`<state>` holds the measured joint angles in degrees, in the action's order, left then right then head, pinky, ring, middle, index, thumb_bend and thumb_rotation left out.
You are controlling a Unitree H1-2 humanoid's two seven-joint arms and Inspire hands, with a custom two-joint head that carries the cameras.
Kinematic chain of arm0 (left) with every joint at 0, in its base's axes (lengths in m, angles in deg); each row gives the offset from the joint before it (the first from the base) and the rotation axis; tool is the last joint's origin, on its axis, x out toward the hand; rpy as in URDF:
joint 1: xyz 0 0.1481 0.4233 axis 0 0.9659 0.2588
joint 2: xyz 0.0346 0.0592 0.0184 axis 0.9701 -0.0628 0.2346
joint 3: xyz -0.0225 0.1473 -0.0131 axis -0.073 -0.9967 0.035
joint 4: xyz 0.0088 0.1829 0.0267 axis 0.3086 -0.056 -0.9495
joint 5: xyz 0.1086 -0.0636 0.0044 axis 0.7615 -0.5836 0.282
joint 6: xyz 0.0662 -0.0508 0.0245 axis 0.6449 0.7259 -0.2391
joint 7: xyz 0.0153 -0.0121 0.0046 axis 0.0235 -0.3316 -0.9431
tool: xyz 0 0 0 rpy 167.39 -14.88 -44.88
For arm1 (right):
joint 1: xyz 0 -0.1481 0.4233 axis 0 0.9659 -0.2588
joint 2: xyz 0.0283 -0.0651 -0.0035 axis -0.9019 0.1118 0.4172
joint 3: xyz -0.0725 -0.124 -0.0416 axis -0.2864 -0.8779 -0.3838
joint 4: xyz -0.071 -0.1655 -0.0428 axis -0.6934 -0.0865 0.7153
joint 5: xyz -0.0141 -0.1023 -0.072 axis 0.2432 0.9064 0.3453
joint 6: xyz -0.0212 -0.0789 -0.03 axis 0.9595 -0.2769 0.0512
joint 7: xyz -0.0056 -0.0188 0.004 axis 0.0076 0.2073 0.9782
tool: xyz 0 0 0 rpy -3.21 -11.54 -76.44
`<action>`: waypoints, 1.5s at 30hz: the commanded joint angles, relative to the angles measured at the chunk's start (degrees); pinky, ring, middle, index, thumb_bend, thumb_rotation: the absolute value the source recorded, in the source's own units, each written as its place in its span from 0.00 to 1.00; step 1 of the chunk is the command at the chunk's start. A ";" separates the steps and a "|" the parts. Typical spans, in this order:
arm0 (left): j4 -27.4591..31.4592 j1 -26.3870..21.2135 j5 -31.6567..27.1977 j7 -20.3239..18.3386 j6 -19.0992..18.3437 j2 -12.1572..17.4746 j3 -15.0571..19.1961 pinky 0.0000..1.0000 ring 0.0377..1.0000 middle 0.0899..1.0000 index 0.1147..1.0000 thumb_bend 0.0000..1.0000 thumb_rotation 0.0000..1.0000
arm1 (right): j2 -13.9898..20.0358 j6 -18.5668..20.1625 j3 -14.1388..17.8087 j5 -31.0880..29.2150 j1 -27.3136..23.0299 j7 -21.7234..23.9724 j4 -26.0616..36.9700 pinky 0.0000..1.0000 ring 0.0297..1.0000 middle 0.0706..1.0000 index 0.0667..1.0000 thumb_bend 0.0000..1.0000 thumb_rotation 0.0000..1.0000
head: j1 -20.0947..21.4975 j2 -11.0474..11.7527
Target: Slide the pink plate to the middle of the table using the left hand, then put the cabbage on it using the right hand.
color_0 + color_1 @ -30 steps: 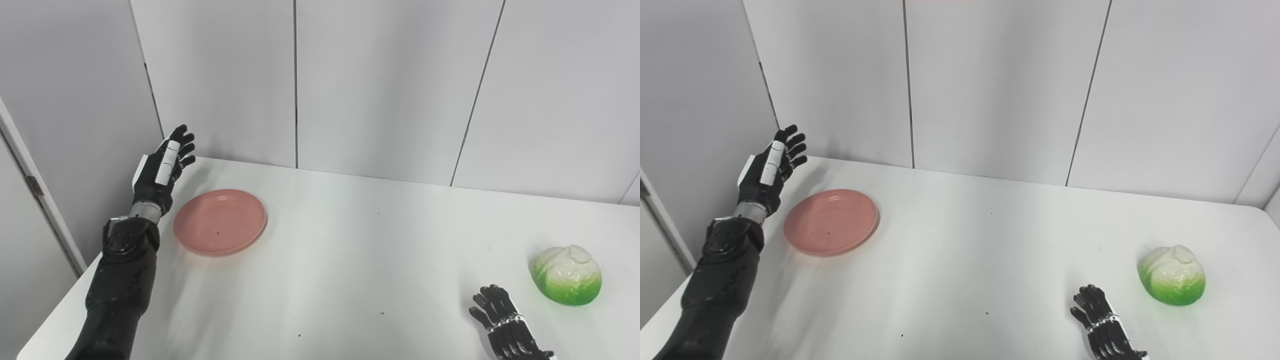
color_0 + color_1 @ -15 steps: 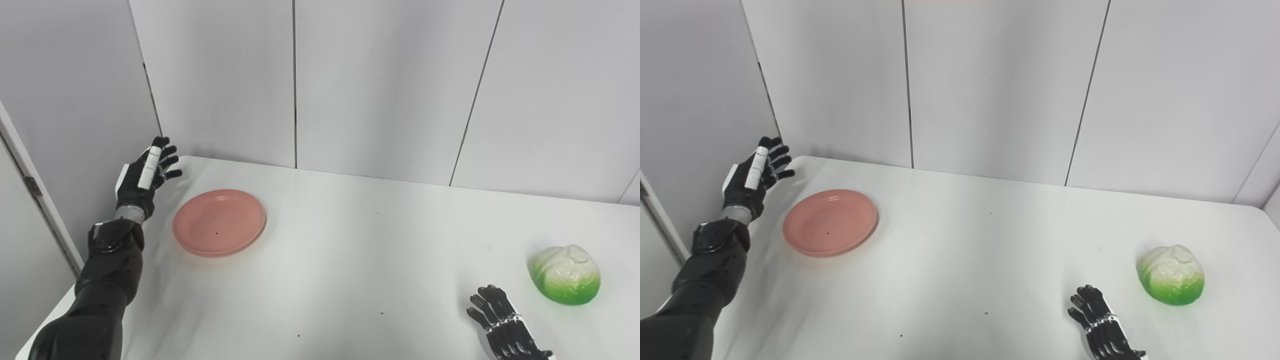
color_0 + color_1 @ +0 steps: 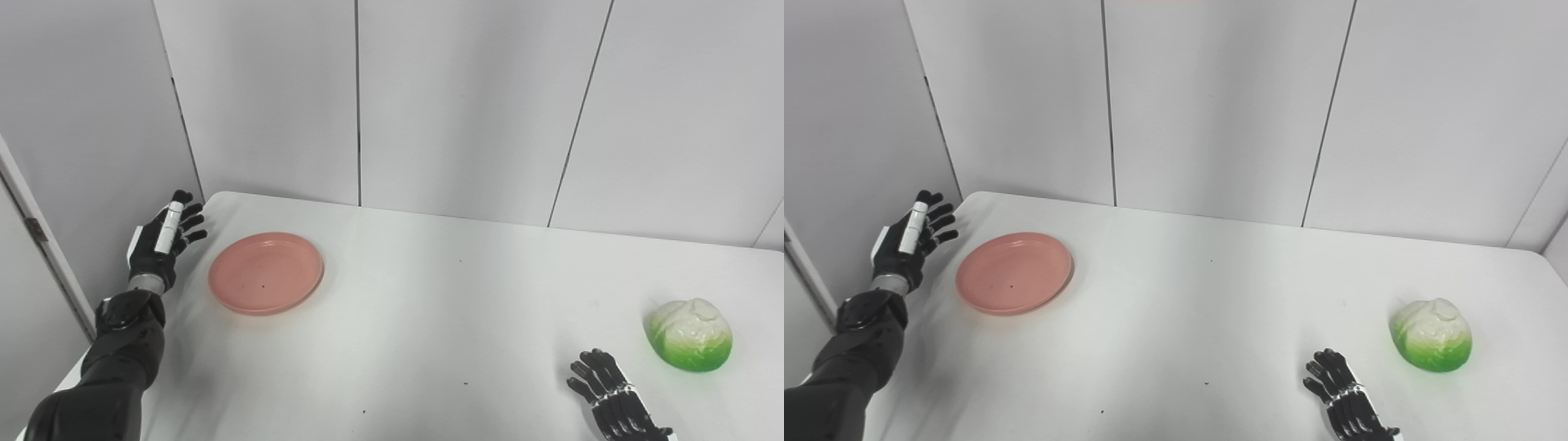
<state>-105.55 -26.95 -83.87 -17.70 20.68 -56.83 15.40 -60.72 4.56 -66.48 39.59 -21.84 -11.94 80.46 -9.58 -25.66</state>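
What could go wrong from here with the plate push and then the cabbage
The left hand is open at the table's far left edge, apart from the pink plate; coming in too high, it might skim over the low rim rather than push it. The cabbage is round and lies near the right edge of the table, so a nudge from the open right hand could roll it off.

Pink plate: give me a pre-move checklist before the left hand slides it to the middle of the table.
1. Left hand open, holding nothing: ok.
2. Left hand touching the pink plate: not ok; it is beside the plate's left rim, apart from it.
3. Plate flat on the table, nothing on it: ok.
4. Table between the plate and the middle free of objects: ok.
5. Cabbage and right hand off that path, at the right: ok.
6. Plate already at the middle: not ok.
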 commanded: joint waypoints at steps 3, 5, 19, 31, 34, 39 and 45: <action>0.75 -3.49 -0.58 -1.10 2.85 0.17 -0.08 0.73 0.82 0.79 0.79 0.93 0.78 | 2.04 6.70 0.35 0.53 1.73 -1.05 -7.62 0.84 0.86 0.87 0.87 0.93 0.92 | 0.37 -0.61; 0.83 -3.44 -0.72 -1.42 2.73 -0.58 -0.17 0.73 0.83 0.81 0.79 0.90 0.79 | 2.01 7.00 0.33 0.65 1.88 -1.26 -7.32 0.84 0.86 0.87 0.87 0.94 0.92 | 0.39 -0.68; -1.82 -2.80 0.83 -3.61 2.47 -3.53 -3.13 0.72 0.85 0.81 0.79 0.94 0.77 | 1.26 7.06 -0.25 1.52 2.25 -2.26 -6.40 0.82 0.84 0.86 0.85 0.93 0.93 | 1.40 -1.16; -2.51 -1.65 1.67 -4.45 2.65 -5.88 -5.97 0.71 0.84 0.82 0.83 0.95 0.80 | 0.82 8.18 -0.63 1.44 2.55 -2.57 -5.15 0.83 0.84 0.86 0.86 0.93 0.92 | 1.89 -1.54; -1.84 -1.32 0.52 -6.77 2.44 -6.43 -5.75 0.73 0.86 0.84 0.85 0.93 0.81 | 0.71 8.20 -0.74 1.59 2.50 -2.63 -5.22 0.83 0.84 0.86 0.85 0.93 0.92 | 1.96 -1.56; -0.22 -1.00 -0.86 -7.91 2.29 -8.04 -5.28 0.77 0.87 0.83 0.84 0.88 0.80 | 0.51 8.14 -0.90 1.63 2.50 -2.68 -5.19 0.83 0.84 0.86 0.86 0.92 0.92 | 2.35 -1.65; 1.35 -0.89 -1.02 -7.52 2.85 -10.37 -5.23 0.72 0.83 0.81 0.81 0.94 0.80 | 0.16 8.82 -1.09 1.79 2.71 -3.08 -4.53 0.83 0.84 0.85 0.85 0.93 0.92 | 2.89 -1.93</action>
<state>-104.70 -27.00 -84.73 -23.95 23.20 -65.90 10.23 -60.58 4.66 -67.12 40.28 -21.05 -13.17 81.32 -6.68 -27.51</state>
